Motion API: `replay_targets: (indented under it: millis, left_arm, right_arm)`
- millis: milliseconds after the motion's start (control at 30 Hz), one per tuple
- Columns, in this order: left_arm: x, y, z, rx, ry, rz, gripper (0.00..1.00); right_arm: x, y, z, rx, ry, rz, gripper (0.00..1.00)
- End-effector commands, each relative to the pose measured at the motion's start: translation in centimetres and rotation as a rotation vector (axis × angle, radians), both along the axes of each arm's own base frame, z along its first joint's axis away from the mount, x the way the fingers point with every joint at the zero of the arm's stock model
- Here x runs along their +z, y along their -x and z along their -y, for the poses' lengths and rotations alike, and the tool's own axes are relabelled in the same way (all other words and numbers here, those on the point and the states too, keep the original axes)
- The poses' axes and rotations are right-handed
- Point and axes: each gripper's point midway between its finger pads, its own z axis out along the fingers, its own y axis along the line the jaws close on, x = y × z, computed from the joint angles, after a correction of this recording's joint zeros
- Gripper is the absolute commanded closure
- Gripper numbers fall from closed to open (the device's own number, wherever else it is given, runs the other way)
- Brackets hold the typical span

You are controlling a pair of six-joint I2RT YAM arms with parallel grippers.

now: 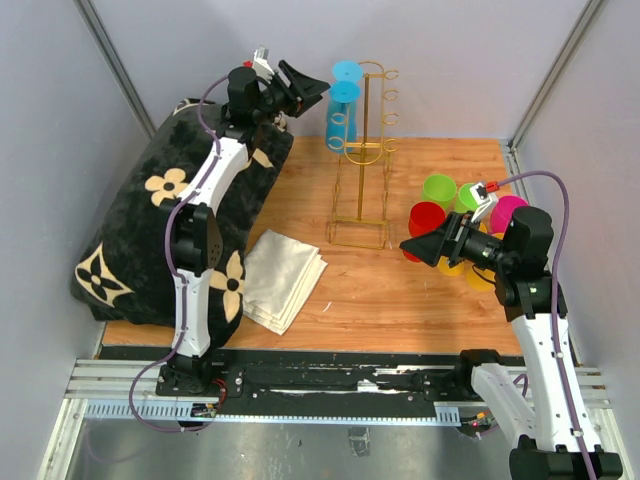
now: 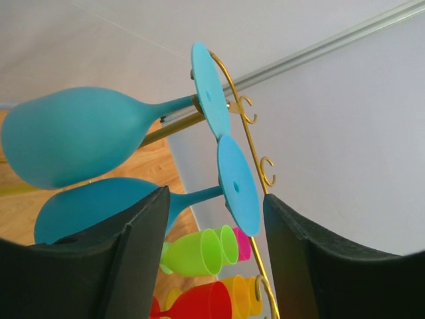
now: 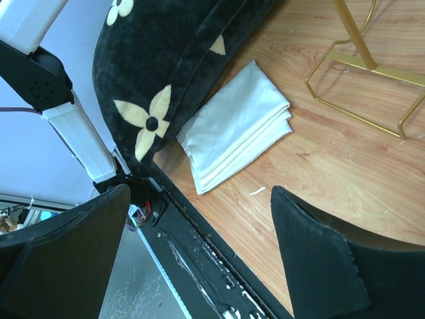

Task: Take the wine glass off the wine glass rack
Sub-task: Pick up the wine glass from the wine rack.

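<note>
Because the two matte blue, plastic-looking wine glasses point(image 2: 73, 143) hang from the top loops of the tall gold wire wine glass rack point(image 1: 364, 190), which stands near the middle of the counter's point(image 1: 400, 290) far edge, you are working high up. Your left hand point(image 1: 315, 88) is raised beside them, jaws apart with nothing held. The lower glass's thin stem point(image 2: 199, 195) lies just ahead of its fingertips, apparently untouched. Your right hand point(image 1: 412, 248) hovers wide open and empty toward the counter's right edge. I judge the glass light, stiff and hardly fragile, but smooth. Pinch the stem between bowl and foot, not the round bowl, and draw it out gently: the thin rack looks easy to tip.
</note>
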Motion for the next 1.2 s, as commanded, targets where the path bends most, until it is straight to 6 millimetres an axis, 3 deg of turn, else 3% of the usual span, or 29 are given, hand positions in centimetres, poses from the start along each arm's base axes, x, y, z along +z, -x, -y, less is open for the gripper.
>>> replay_targets:
  millis: [0,100,500,733,833,1167]
  left_arm:
    - [0.8,-0.3,0.8,-0.018,0.028,0.028,0.4]
    - [0.7,-0.6,1.1,0.001,0.033,0.022,0.5]
    - [1.3,-0.8,2.7,0.016,0.059,0.018,0.56]
    - [0.7,-0.7,2.7,0.028,0.036,-0.004,0.7]
    - [1.1,-0.6,2.5,0.052,0.023,0.008,0.71]
    - [3.9,-0.4,0.8,0.201,-0.044,0.046,0.9]
  right_arm:
    - [1.2,0.1,0.1,0.001,0.008,0.045,0.12]
    - [1.2,0.1,0.1,0.001,0.007,0.042,0.12]
    - [1.0,0.3,0.1,0.002,0.016,0.044,0.12]
    - [0.7,0.4,0.2,-0.001,0.026,0.046,0.12]
    - [0.8,0.4,0.3,-0.002,0.027,0.047,0.12]
    - [1.2,0.6,0.3,-0.003,0.033,0.053,0.12]
